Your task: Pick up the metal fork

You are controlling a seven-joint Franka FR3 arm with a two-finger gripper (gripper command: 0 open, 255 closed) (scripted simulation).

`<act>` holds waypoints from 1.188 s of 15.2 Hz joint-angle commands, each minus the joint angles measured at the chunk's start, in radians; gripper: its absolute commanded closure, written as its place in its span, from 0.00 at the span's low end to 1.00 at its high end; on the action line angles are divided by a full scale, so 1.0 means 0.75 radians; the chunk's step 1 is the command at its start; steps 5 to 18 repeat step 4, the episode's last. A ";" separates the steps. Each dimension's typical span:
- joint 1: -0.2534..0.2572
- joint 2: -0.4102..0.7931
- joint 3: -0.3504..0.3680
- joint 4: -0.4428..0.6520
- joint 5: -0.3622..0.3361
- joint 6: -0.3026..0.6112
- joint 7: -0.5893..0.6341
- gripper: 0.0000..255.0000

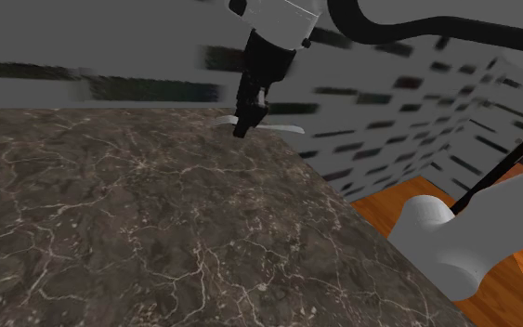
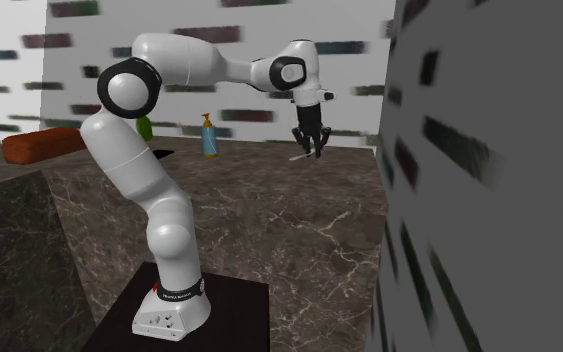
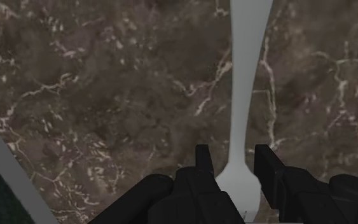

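A pale, plain fork [image 3: 243, 95] lies crosswise between my black fingers [image 3: 202, 167]; its broad head sits near the palm and its long handle points away over the dark marbled counter [image 3: 95, 108]. My gripper [image 1: 243, 128] hangs at the counter's far edge near the wall, with the fork [image 1: 285, 127] sticking out to either side of it. In the second exterior view the gripper [image 2: 310, 150] points down, the fork [image 2: 299, 155] a thin bar at its tips, close over the counter. The fingers stand open on either side of the fork.
A blue bottle [image 2: 207, 135] and a green object [image 2: 145, 125] stand at the back by the brick wall. A reddish-brown object [image 2: 44, 143] lies on the counter. A grey wall [image 2: 489, 170] rises close by. The counter drops to a wood floor [image 1: 389, 200].
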 commanded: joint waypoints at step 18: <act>0.000 0.006 0.001 0.061 -0.001 -0.056 0.003 1.00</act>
